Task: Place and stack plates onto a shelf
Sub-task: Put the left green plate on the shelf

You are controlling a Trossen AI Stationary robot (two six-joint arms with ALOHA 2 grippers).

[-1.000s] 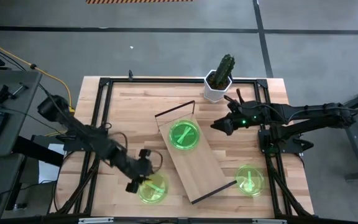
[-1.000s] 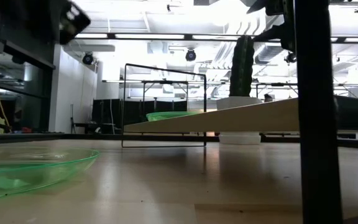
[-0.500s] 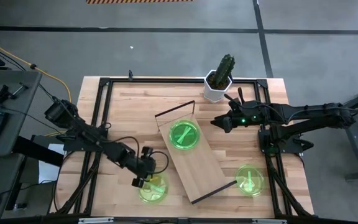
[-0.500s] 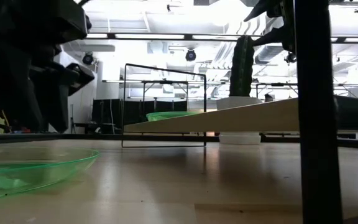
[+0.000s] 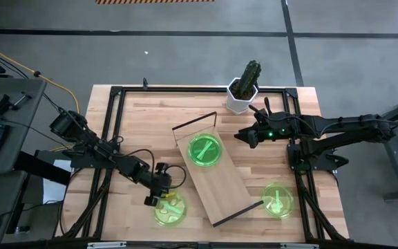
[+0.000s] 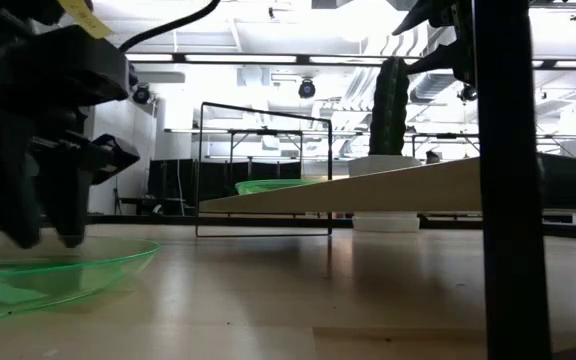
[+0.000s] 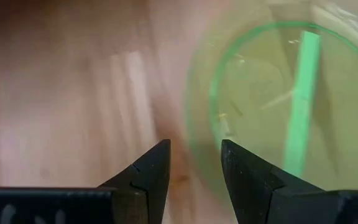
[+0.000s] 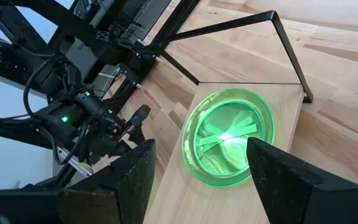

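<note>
Four green plates show. One (image 5: 170, 209) lies on the table near the front left, two lie stacked on the shelf's far end, and one (image 5: 278, 199) lies on the table by the shelf's near right end. The shelf (image 5: 216, 181) is a light-wood board with dark frame ends, set slantwise mid-table. My left gripper (image 5: 152, 201) is open and low over the front-left plate's left rim (image 7: 197, 118), one finger on each side of it. My right gripper (image 5: 239, 138) is open and empty in the air, right of the shelf's far end. My left gripper points down at the front-left plate's left rim (image 7: 194, 134), one finger outside it and one over the plate's inside. Whether the fingers (image 6: 68, 215) touch the rim I cannot tell. The plate lies flat on the table.
A white hexagonal pot with a cactus (image 5: 242, 95) stands at the table's far edge, just behind my right gripper. A black frame (image 5: 116, 93) runs around the tabletop. Bare wood lies left of the shelf (image 5: 144, 131).
My left gripper has moved a little toward the table's far right and come down to the front-left plate's rim, staying open. The plate has kept its place.
</note>
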